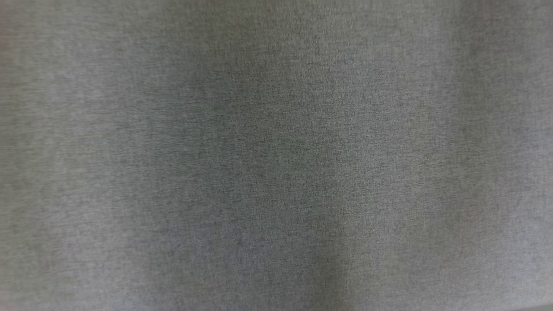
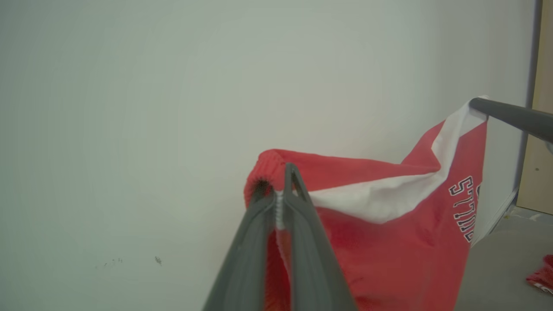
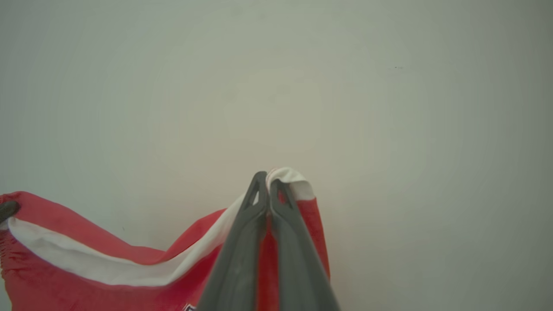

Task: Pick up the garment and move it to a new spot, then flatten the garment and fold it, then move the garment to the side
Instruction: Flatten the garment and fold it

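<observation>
The garment (image 2: 389,224) is red with a white band and dark block lettering. It hangs stretched in the air between my two grippers, in front of a pale wall. In the left wrist view my left gripper (image 2: 283,181) is shut on a ribbed red edge, and a finger (image 2: 510,114) of my right gripper pinches the white corner at the upper right. In the right wrist view my right gripper (image 3: 268,181) is shut on the white-and-red corner of the garment (image 3: 86,268). The cloth sags leftward toward my left gripper's tip (image 3: 7,209).
The head view is a blurred grey woven surface (image 1: 276,155). The left wrist view has a grey surface (image 2: 497,268) at the lower right with a small red piece (image 2: 542,276) on it. A beige panel (image 2: 540,172) stands beyond a dark vertical edge.
</observation>
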`<state>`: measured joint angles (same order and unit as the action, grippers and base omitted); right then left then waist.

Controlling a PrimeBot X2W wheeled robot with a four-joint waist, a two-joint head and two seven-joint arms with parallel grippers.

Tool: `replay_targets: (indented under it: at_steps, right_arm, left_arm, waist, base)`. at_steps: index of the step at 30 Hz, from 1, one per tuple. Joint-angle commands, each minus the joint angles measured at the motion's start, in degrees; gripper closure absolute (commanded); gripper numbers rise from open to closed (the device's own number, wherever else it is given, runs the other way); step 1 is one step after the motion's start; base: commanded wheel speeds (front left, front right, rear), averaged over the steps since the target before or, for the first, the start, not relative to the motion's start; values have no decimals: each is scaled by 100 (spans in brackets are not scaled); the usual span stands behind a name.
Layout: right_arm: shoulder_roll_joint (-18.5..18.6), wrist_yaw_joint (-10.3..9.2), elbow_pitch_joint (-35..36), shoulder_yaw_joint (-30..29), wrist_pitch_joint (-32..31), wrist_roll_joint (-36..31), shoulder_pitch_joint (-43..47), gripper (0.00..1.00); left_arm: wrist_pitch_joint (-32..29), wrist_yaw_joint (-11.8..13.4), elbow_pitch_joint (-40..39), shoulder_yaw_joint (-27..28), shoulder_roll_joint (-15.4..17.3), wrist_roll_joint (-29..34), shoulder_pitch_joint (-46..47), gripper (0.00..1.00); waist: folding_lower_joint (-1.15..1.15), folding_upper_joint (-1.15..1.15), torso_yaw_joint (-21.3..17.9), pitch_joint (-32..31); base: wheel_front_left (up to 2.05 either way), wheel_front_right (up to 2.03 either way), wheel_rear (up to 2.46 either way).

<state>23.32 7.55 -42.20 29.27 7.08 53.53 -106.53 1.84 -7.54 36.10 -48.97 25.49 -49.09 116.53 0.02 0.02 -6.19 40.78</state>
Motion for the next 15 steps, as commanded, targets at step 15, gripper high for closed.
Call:
replay_targets:
  at_steps: [15]
  right_arm:
    - [179, -16, 70, 846, 516, 551, 801, 100]
  left_arm:
    - [995, 12, 139, -996, 299, -741, -724, 100]
  waist:
    - [-2, -2, -130, 31]
  base:
    - [0, 0, 0]
